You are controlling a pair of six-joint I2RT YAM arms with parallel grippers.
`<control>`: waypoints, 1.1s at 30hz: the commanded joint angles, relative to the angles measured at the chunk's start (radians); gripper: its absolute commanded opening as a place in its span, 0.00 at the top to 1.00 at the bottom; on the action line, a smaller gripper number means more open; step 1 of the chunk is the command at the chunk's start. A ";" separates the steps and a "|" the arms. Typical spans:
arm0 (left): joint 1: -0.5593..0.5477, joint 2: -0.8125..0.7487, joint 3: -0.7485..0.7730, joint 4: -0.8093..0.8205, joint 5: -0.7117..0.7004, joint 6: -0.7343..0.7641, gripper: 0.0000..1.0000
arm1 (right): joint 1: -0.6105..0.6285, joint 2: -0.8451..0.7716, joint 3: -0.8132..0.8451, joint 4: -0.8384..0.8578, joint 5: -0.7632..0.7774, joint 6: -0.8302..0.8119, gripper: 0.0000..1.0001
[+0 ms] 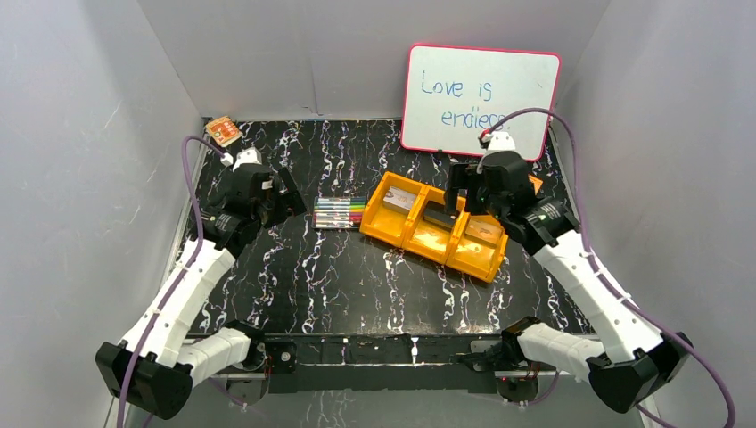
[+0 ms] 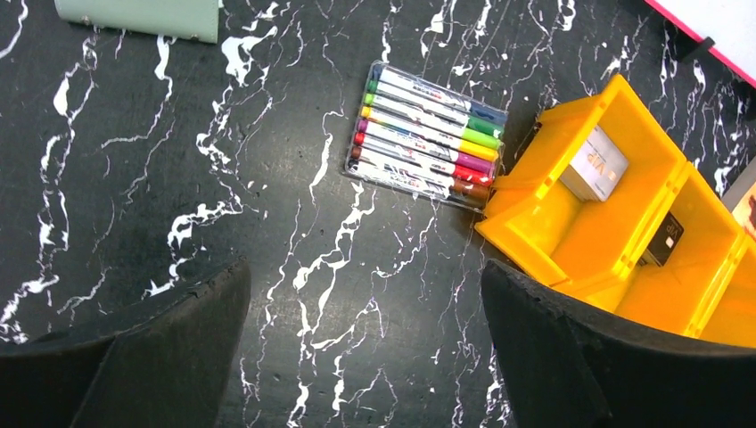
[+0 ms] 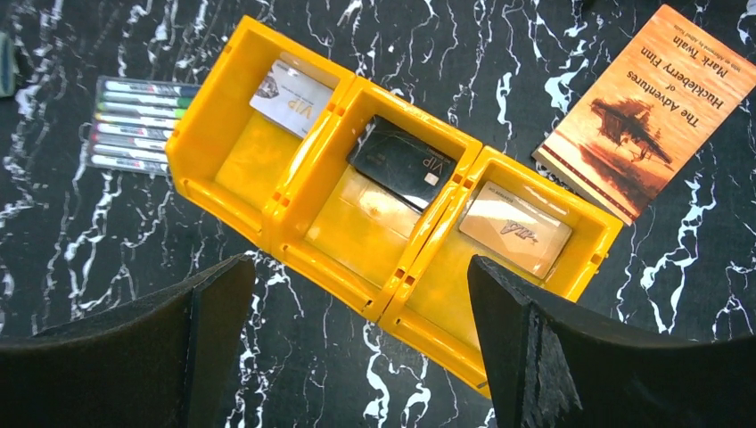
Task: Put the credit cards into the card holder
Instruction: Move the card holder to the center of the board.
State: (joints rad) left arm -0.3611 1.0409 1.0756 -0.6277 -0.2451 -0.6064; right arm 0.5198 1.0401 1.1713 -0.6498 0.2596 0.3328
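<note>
Credit cards (image 3: 401, 162) are lying in the orange bin (image 3: 209, 134), long sides slanting down-right. Card holder (image 2: 143, 16) is lying at upper left, long side across. Left gripper (image 2: 364, 272) and right gripper (image 3: 359, 267) are hanging open.

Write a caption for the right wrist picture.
Open right claw above an orange three-compartment plastic bin holding pale card, black card and tan card.

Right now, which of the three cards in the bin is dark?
The black card, in the middle compartment of the orange bin; the silver card and tan card flank it.

"VIP" credit cards (image 3: 291, 94), "Huckleberry Finn" book (image 3: 651, 111)
</note>
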 commanded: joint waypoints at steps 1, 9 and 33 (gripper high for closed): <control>0.008 0.017 -0.036 0.011 -0.057 -0.110 0.03 | 0.077 0.044 0.029 -0.038 0.175 0.083 0.02; 0.082 0.097 -0.046 0.025 -0.024 -0.193 0.03 | 0.101 -0.051 -0.122 0.126 0.020 0.173 0.01; 0.422 0.634 0.230 0.022 -0.074 -0.698 0.12 | 0.101 -0.221 -0.270 0.105 -0.105 0.175 0.02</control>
State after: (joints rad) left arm 0.0380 1.5505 1.1595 -0.5285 -0.2554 -1.1599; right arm 0.6186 0.8429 0.9047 -0.5751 0.1780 0.5167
